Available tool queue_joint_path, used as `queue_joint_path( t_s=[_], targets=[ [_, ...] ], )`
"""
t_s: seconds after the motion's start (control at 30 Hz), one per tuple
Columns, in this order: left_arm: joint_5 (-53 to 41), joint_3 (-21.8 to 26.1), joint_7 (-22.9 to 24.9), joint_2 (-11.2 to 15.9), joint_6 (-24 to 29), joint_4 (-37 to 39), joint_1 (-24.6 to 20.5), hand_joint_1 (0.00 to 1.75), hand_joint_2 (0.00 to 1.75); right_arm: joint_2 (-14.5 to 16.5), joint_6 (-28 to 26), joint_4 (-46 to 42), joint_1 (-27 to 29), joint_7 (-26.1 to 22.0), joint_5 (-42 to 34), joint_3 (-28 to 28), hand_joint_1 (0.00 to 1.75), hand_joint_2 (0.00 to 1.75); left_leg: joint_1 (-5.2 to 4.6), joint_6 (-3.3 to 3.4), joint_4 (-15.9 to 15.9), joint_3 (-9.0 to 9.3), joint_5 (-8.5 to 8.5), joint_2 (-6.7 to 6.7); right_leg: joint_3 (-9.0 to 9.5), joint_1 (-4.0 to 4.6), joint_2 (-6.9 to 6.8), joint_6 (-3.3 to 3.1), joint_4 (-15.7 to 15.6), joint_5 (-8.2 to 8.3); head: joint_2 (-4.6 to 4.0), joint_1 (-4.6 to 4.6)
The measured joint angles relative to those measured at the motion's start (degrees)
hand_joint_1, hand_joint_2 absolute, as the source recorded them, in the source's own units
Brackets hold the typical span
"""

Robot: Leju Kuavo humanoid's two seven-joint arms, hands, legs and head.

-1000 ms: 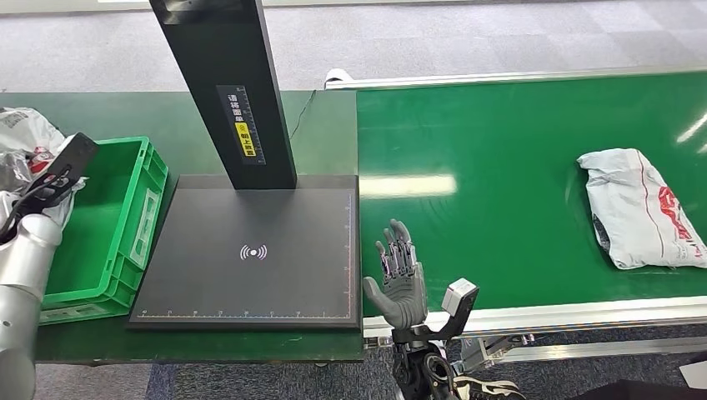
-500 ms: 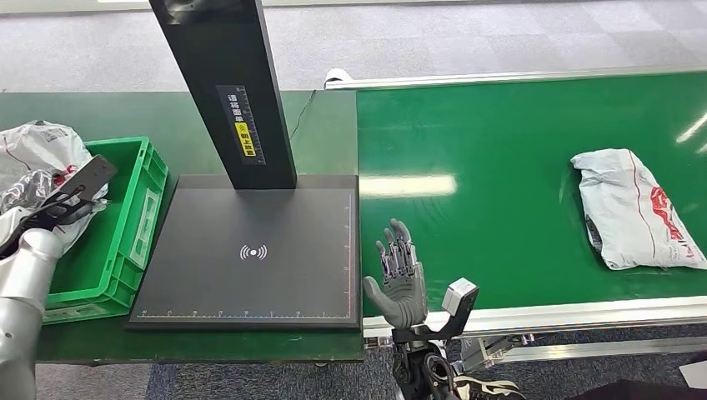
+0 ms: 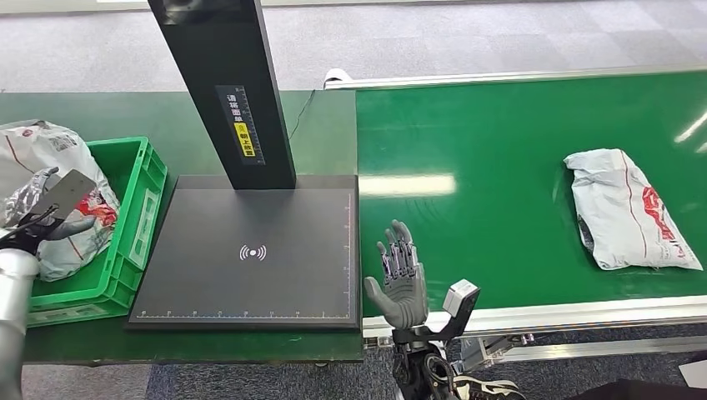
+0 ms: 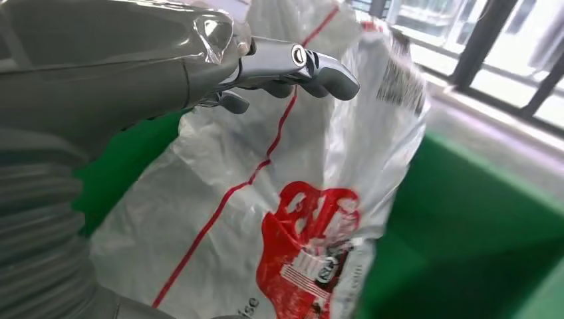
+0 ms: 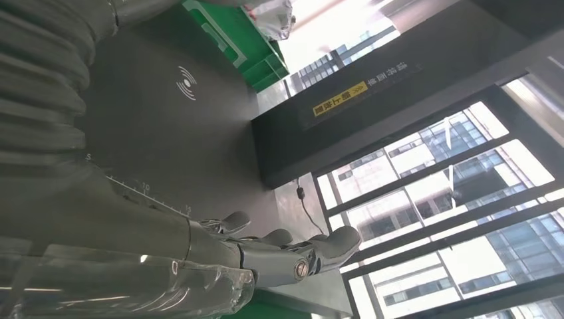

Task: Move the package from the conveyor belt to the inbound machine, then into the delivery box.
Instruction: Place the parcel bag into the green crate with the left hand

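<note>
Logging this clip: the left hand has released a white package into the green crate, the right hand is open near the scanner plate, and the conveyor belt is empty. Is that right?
Not quite. The conveyor belt is not empty: the head view shows a second package lying on it. The rest stands: the left hand has released a white package into the green crate, and the right hand is open near the scanner plate.

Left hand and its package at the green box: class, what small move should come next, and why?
Probably draw the open hand back: the left hand has released the white package partly inside the green delivery box, its upper part standing above the rim.
</note>
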Motion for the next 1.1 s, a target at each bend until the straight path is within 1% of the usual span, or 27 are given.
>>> queue_joint_path(
  t_s=[0.07,0.2,0.3,0.4,0.5,0.6,0.7,0.8,0.87,0.93,1.0,1.1],
  targets=[
    [5.2,1.4,-2.0,-0.9,1.5,-5.2,4.1,0.0,1.75,0.0,-0.3,0.0,0.0,0.0,0.0,-0.1,0.0,1.75,-0.01,-0.03,0.0,0.02,-0.03,0.09,-0.02,-0.01,0.12,0.0,0.0,0.0,-0.01,0.01],
    [15.2,4.0,-3.5,-4.8,5.9,-20.2,14.0,0.0,1.75,0.0,-0.9,0.0,0.2,0.0,0.0,-0.5,0.0,1.75,-0.01,-0.09,0.0,0.03,-0.1,0.24,-0.04,-0.01,0.29,0.0,0.0,0.0,-0.01,0.02],
    [20.8,5.2,-5.1,-7.4,8.4,-30.8,20.2,0.0,1.75,0.0,-1.3,0.0,0.4,0.0,0.0,-0.8,0.0,1.75,-0.01,-0.11,0.0,0.01,-0.14,0.25,-0.05,-0.01,0.29,0.01,-0.1,-0.01,-0.01,0.01],
    [27.9,5.7,-8.1,-9.9,11.4,-41.3,26.3,0.0,1.75,0.0,-1.9,0.0,0.5,0.0,-0.3,-0.9,0.0,1.75,-0.01,-0.12,0.0,0.01,-0.17,0.27,-0.05,-0.01,0.3,0.01,-0.1,-0.02,-0.01,0.01],
    [36.2,5.8,-12.5,-12.4,15.3,-51.8,32.7,0.0,1.75,0.0,-2.4,0.0,0.6,0.0,-0.7,-1.1,0.0,1.75,-0.01,-0.15,0.0,0.02,-0.2,0.28,-0.05,0.0,0.3,0.01,-0.1,-0.03,-0.01,0.0],
    [40.4,4.6,-15.8,-14.9,19.0,-60.8,39.0,0.0,1.75,0.0,-2.9,0.0,0.8,0.0,-0.9,-1.2,0.0,1.75,-0.01,-0.15,0.0,0.03,-0.21,0.25,-0.05,0.0,0.3,0.01,-0.1,-0.06,-0.01,-0.01],
    [40.5,1.8,-16.7,-16.8,20.9,-67.2,43.8,0.0,1.75,0.0,-3.8,-0.1,1.0,0.0,-0.3,-1.3,0.0,1.75,-0.01,-0.15,0.0,0.04,-0.21,0.14,-0.02,0.0,0.27,0.02,-0.1,-0.08,-0.01,0.01],
    [37.5,-2.3,-16.4,-18.7,19.8,-70.2,47.3,0.0,1.75,0.0,-7.9,-1.3,1.6,0.0,3.0,-1.2,0.0,1.75,-0.04,-0.13,0.0,0.11,-0.22,0.11,0.04,-0.01,0.27,0.02,-0.1,-0.08,-0.01,-0.01],
    [34.2,-7.4,-15.7,-20.7,17.3,-70.4,49.5,0.0,1.75,0.1,-11.8,-2.7,2.2,0.0,6.2,-1.1,0.0,1.75,-0.07,-0.12,0.0,0.14,-0.23,0.08,0.08,-0.02,0.23,0.03,-0.1,-0.08,-0.01,-0.01],
    [32.6,-13.9,-15.3,-23.1,14.7,-68.7,50.7,0.0,1.75,0.4,-14.8,-3.9,2.7,0.0,9.0,-0.8,0.0,1.75,-0.09,-0.09,0.0,0.14,-0.24,0.05,0.12,-0.05,0.2,0.04,-0.1,-0.07,0.0,0.01],
    [33.4,-20.2,-15.2,-25.6,12.6,-65.7,51.2,0.0,1.75,0.6,-17.1,-4.9,3.4,0.0,11.3,-0.2,0.0,1.75,-0.12,-0.05,0.0,0.14,-0.27,0.06,0.14,-0.09,0.21,0.06,-0.1,-0.06,-0.01,0.01],
    [35.4,-28.0,-15.2,-28.4,10.8,-60.8,51.6,0.0,1.75,0.7,-20.1,-6.5,4.7,0.0,13.2,1.0,0.0,1.75,-0.16,-0.02,0.0,0.12,-0.29,0.05,0.11,-0.1,0.21,0.07,-0.1,-0.06,-0.01,-0.01]
  ],
)
